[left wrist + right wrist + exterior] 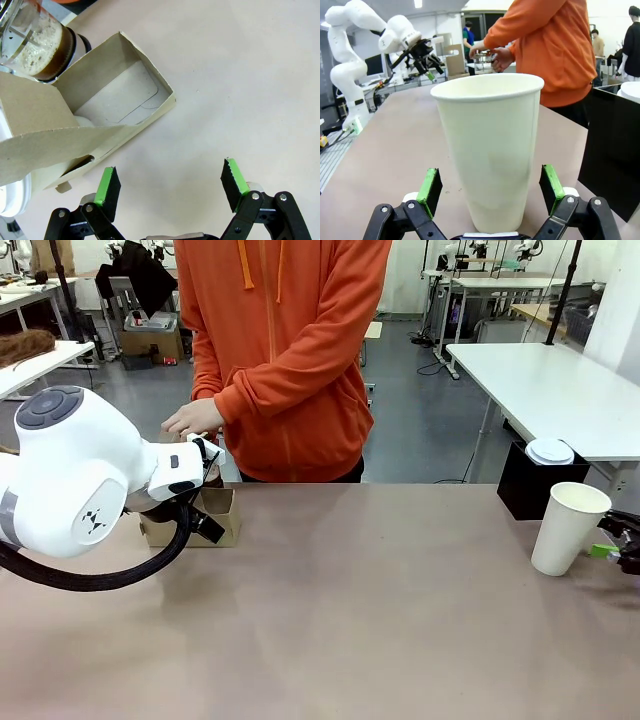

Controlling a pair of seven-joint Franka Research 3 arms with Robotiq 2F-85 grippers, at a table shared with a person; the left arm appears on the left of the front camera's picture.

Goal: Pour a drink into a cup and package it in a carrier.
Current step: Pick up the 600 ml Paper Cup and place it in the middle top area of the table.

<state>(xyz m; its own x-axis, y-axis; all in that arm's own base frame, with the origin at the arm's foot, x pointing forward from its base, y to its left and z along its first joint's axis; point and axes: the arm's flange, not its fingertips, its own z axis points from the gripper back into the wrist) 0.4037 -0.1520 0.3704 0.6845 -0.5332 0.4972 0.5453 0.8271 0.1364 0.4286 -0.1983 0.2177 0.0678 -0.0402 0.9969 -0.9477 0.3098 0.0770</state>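
Note:
The tall white paper cup [568, 528] stands upright near the table's right edge, with no lid on it. My right gripper [490, 192] is open just short of the cup [490, 150], and both green pads stand a little off its wall. The brown cardboard carrier [120, 100] sits at the far left of the table [215, 515]. My left gripper [170, 187] hangs open over bare table just beside the carrier, holding nothing. The glass jug of dark, foamy drink [42, 47] stands behind the carrier, and the person's hand [195, 418] is on it.
A black box [528, 482] stands behind the cup at the far right edge, with a loose flat white lid [550, 451] on top. The person in an orange hoodie [290, 360] stands at the far side. The brown tabletop [370, 610] stretches between the arms.

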